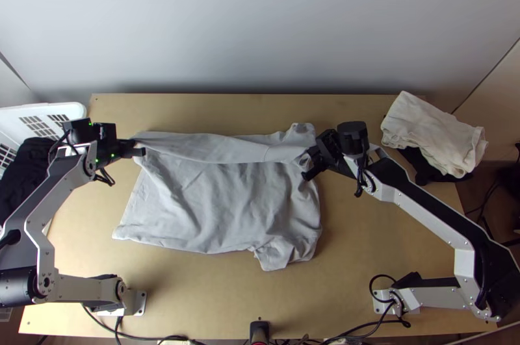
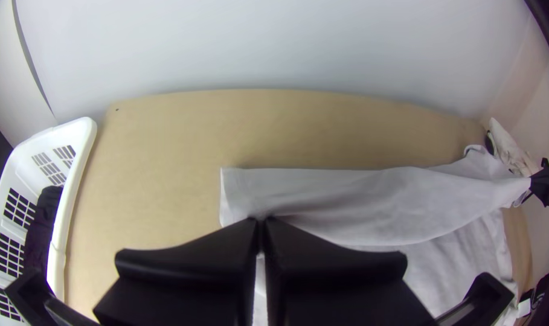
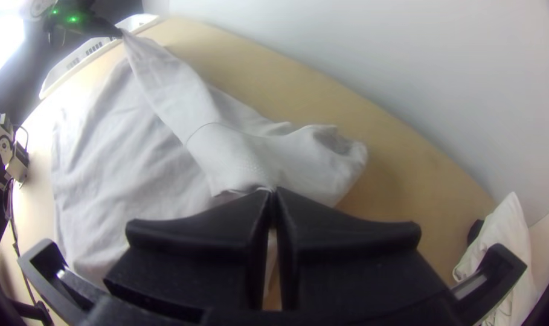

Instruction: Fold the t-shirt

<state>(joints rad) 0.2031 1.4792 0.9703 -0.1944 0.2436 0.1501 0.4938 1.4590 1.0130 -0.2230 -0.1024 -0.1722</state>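
A light-grey cloth t-shirt (image 1: 221, 199) was spread on the light wooden surface (image 1: 351, 234), pinched in the closed, flat black left fingers (image 2: 255, 228) and right fingers (image 3: 266, 204); soft, floppy handling was expected, best controlled by corners.

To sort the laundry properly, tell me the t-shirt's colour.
The t-shirt is light grey; the top view shows it best.

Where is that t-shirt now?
In the top view, the grey t-shirt lies around the middle of the table, a stretch near its far side pinched by the left gripper at one end and the right gripper at the other.
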